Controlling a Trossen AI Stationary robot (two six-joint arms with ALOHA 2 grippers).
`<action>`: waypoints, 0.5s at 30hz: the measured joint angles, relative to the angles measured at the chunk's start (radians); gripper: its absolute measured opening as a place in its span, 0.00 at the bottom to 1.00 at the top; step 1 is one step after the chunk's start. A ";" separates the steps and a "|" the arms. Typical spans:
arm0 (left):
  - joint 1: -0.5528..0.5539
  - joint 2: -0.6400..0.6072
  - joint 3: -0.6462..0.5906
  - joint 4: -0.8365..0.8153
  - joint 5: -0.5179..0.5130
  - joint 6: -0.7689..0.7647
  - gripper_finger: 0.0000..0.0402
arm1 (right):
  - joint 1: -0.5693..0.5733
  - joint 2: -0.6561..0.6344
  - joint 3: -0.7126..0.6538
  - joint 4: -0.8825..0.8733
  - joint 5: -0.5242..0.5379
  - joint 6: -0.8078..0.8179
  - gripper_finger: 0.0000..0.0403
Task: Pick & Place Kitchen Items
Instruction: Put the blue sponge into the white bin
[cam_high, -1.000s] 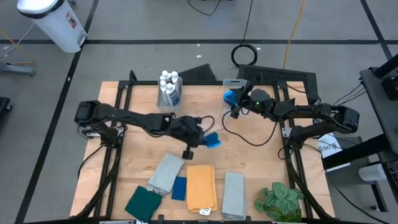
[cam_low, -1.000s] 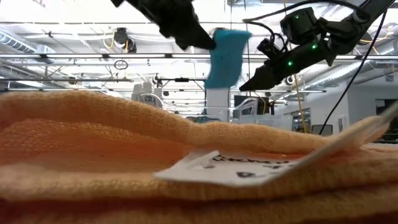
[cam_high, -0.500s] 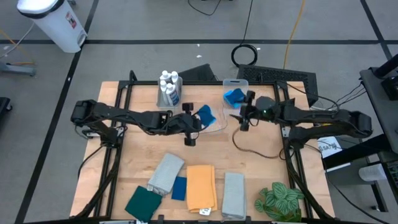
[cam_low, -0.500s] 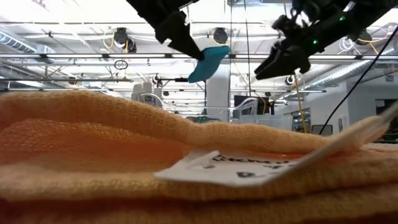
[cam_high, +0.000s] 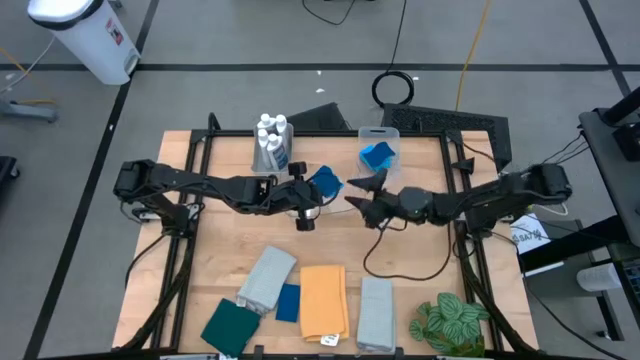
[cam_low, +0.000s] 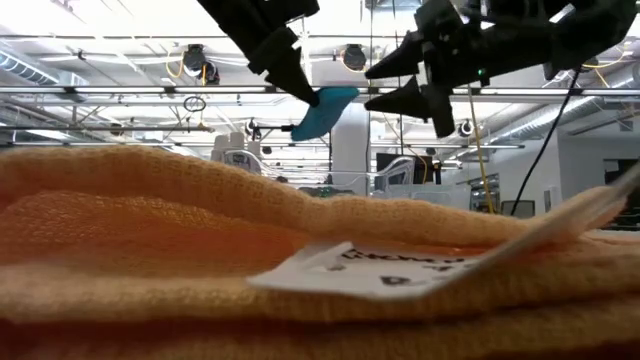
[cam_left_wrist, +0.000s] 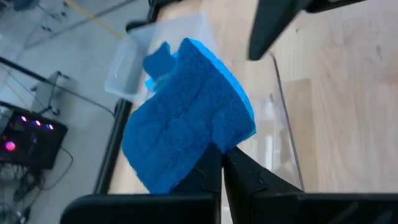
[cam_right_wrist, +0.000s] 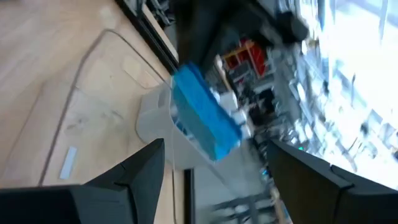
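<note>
Holding a wavy blue sponge (cam_high: 326, 182) in the air, the left pincer (cam_high: 309, 190) is clamped on it above the worktop (cam_high: 420, 290) middle, toward the far edge. Right pincer (cam_high: 362, 191) sits just beside it, fingers apart, empty, tips pointed at the sponge. Another blue sponge (cam_high: 378, 155) lies in a clear bin (cam_high: 379, 133) at the far edge. White bottles (cam_high: 271, 137) stand in a grey bin near the far edge. Folded cloths line the near edge: dark green (cam_high: 231, 325), grey (cam_high: 267, 277), blue (cam_high: 289, 302), orange (cam_high: 323, 299), grey (cam_high: 376, 312).
</note>
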 joint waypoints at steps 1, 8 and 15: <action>0.001 0.004 0.000 -0.008 0.003 -0.016 0.01 | 0.006 0.021 0.000 0.024 0.000 -0.025 0.63; 0.002 0.031 0.001 0.001 0.066 -0.059 0.01 | 0.003 0.132 0.020 0.102 0.000 -0.086 0.63; 0.005 0.055 0.000 0.013 0.098 -0.077 0.01 | -0.003 0.195 0.060 0.103 -0.010 -0.093 0.60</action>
